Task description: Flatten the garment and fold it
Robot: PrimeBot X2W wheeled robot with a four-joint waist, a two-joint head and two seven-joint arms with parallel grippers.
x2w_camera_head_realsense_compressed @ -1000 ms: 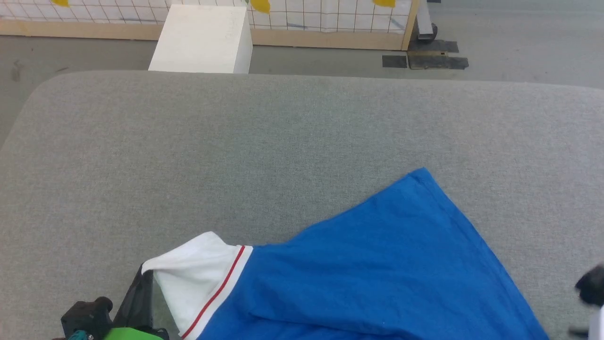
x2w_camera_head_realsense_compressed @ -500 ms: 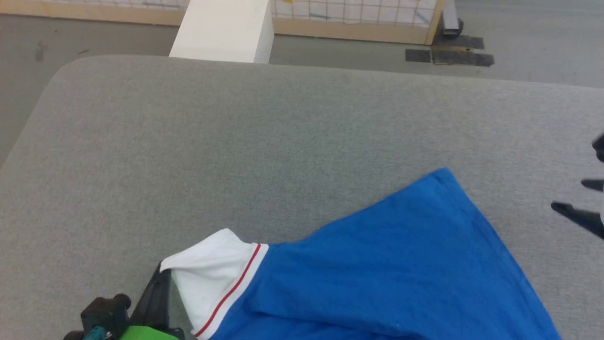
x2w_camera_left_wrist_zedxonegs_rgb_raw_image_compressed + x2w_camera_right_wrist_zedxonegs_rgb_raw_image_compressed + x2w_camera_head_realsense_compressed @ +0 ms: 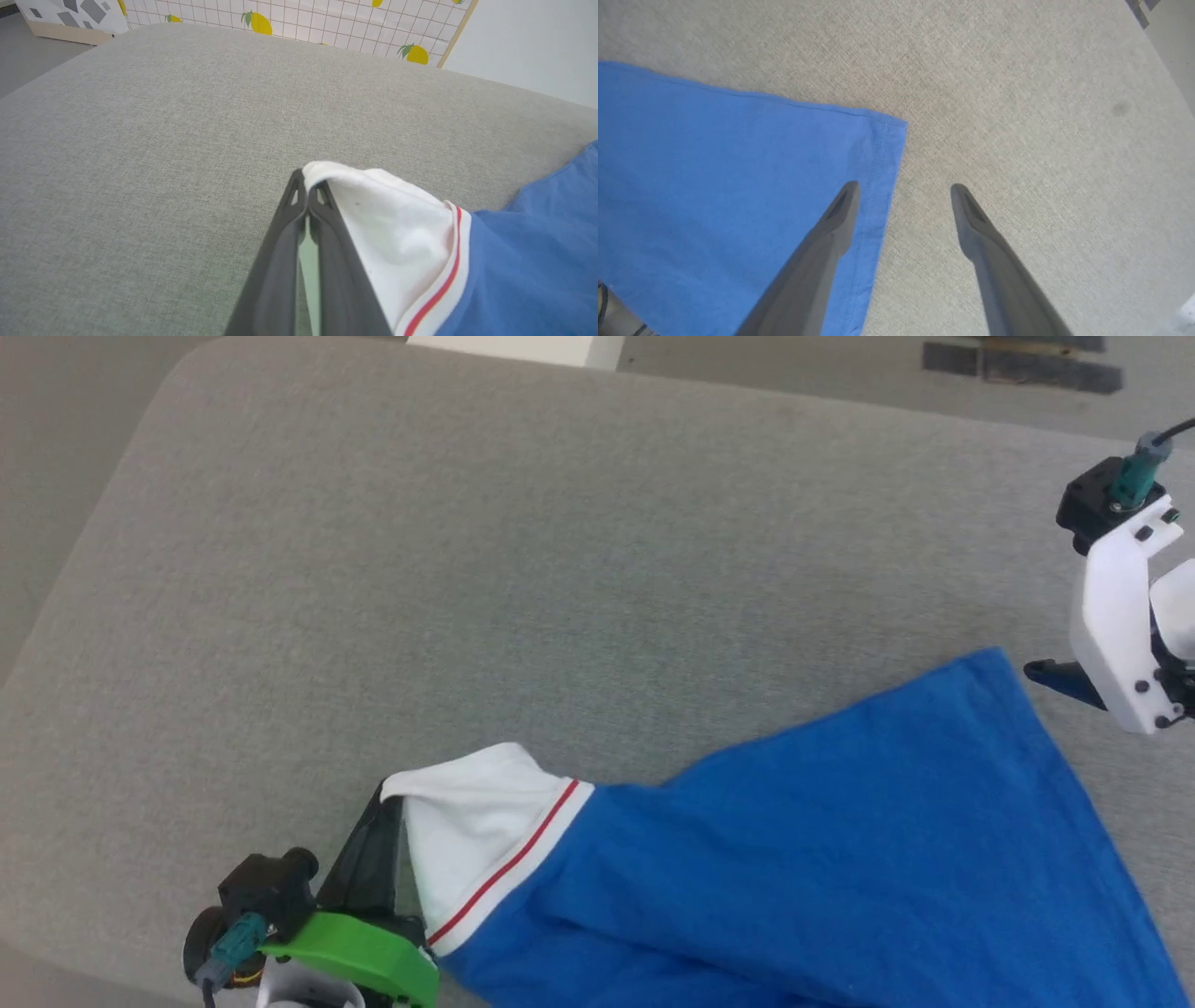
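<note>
Soft royal-blue jersey shirt [image 3: 840, 859] (limp, prob. sags): white sleeve [image 3: 387, 233] is pinched in left claw [image 3: 306, 186]; far hem corner [image 3: 887, 135] is best taken by spread-open right claw [image 3: 903, 196].

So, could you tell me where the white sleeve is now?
The sleeve is lower left in the head view, over the table, pinched in the jaws of the left gripper.

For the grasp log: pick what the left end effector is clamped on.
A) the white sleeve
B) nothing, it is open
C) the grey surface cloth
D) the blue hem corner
A: in the left wrist view the left end effector is shut on the folded edge of the white sleeve, which drapes off its tips.
</note>
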